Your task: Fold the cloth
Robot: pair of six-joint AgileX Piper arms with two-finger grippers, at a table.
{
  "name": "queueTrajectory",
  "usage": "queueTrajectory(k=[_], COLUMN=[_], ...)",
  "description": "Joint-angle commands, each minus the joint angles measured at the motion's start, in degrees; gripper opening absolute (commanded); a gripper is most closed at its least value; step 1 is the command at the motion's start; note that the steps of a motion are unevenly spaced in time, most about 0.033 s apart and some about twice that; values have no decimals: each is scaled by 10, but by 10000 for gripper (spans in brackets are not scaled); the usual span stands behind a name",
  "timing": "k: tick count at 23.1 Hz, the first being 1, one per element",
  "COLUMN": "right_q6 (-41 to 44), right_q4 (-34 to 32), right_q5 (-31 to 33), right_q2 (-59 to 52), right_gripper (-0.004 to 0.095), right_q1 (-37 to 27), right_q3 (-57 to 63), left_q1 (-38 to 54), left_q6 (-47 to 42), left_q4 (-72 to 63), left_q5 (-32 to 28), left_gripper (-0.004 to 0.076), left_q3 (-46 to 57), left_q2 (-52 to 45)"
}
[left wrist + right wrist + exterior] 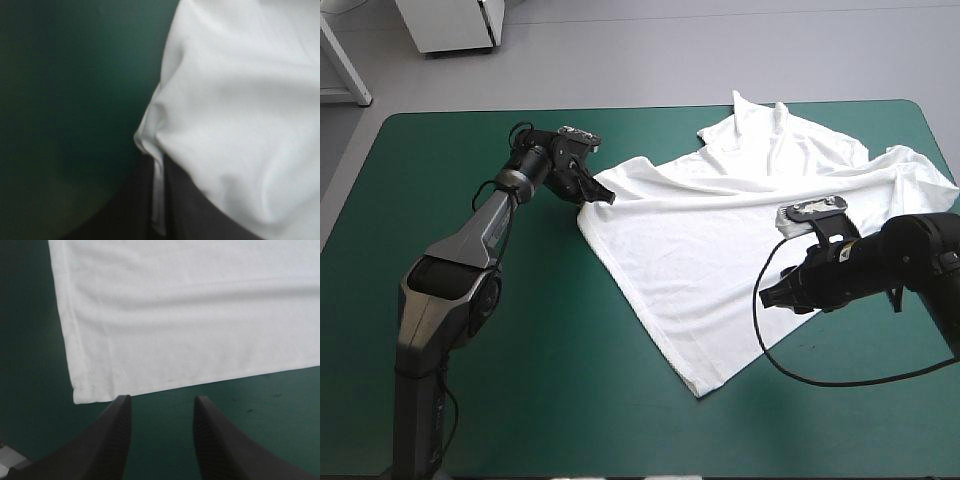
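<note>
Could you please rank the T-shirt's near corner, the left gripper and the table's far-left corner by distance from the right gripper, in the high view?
From the right gripper:
1. T-shirt's near corner, toward the near edge.
2. left gripper, at the T-shirt's left edge.
3. table's far-left corner, farthest left.

We can read no lettering, label, brand or number anywhere — the T-shirt (720, 250) is plain white.

grey-black arm (460, 250) — its fingers (111, 445) are curved, black.
</note>
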Motion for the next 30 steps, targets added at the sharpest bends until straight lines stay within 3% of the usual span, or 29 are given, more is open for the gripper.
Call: queueTrajectory(k=[1, 5, 8, 11, 15, 22, 30], right_q6=[-21, 0, 33, 57, 56, 76, 78], right_q4=[24, -11, -105, -94, -97, -89, -85], right_q5=[0, -1, -1, -25, -61, -198, -287], right_q2=[6, 42, 83, 115, 157, 175, 207], right_gripper=[467, 561, 560, 558, 517, 506, 350], right_q1=[38, 141, 244, 297, 331, 376, 376], right_q3=[-13, -13, -13, -13, -10, 119, 181], left_q1=[-8, -8, -8, -8, -8, -8, -8], left_q6=[0, 0, 0, 0, 0, 0, 0], left_q4=[-4, 4, 4, 4, 4, 4, 4], left_q5=[26, 30, 31, 30, 27, 22, 15], left_gripper=[-9, -9, -9, -9, -9, -9, -9], left_q3=[-8, -15, -15, -15, -15, -15, -15], left_q2=[-3, -3, -3, -3, -3, -3, -3])
